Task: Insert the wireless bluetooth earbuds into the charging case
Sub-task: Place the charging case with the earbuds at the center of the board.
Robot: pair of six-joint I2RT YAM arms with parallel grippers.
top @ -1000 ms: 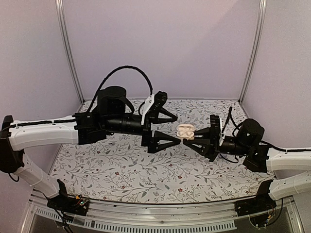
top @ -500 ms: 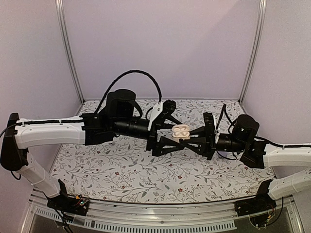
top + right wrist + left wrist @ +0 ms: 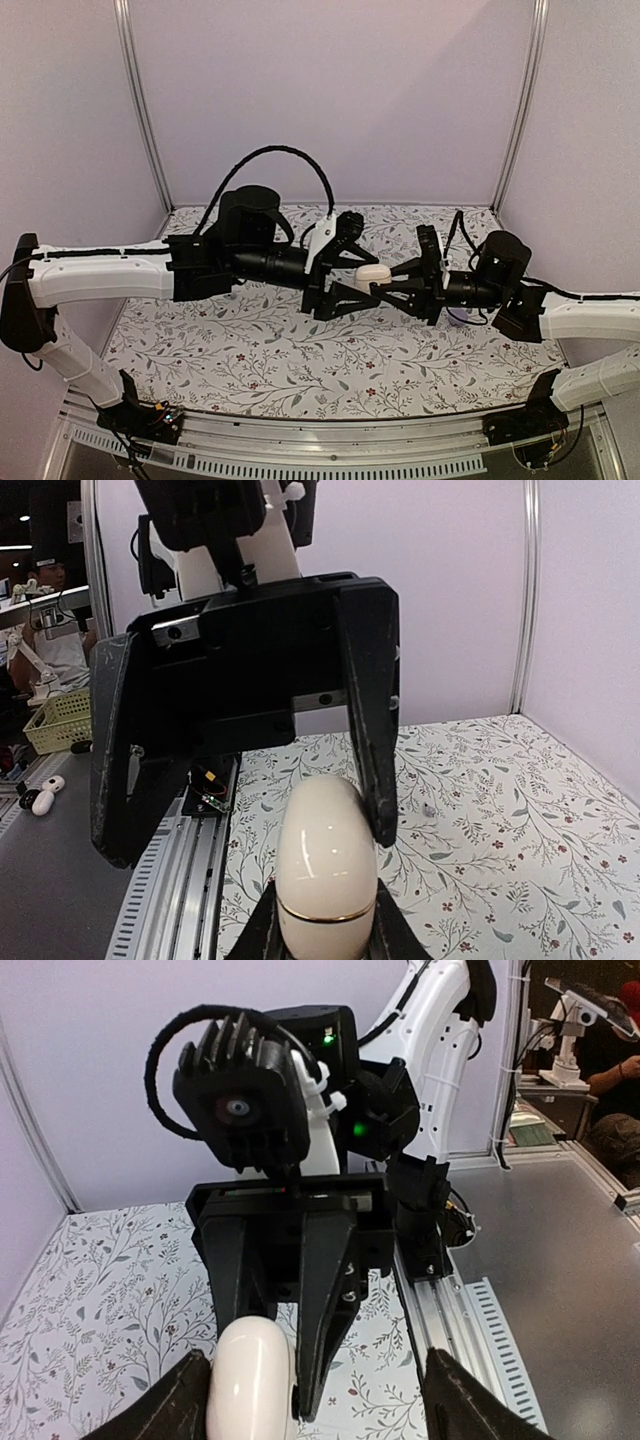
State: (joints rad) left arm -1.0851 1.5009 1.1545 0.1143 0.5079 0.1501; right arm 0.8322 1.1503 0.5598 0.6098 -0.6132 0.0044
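Holding the charging case [image 3: 327, 865] clenched in the right tool [image 3: 388, 286], aloft over the middle of the tabletop [image 3: 250, 370], so the left tool [image 3: 320, 1400], jaws apart and straddling it, can reach it. Lid looks shut; earbuds not visible, probably inside.

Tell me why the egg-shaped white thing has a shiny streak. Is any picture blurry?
Right wrist view: light reflecting off the glossy charging case makes that streak; nothing is blurry. Left wrist view: the case looks flat white, without glare, cropped by the bottom edge. Top external view: even light, faint shadows, frame posts tilted by the lens.
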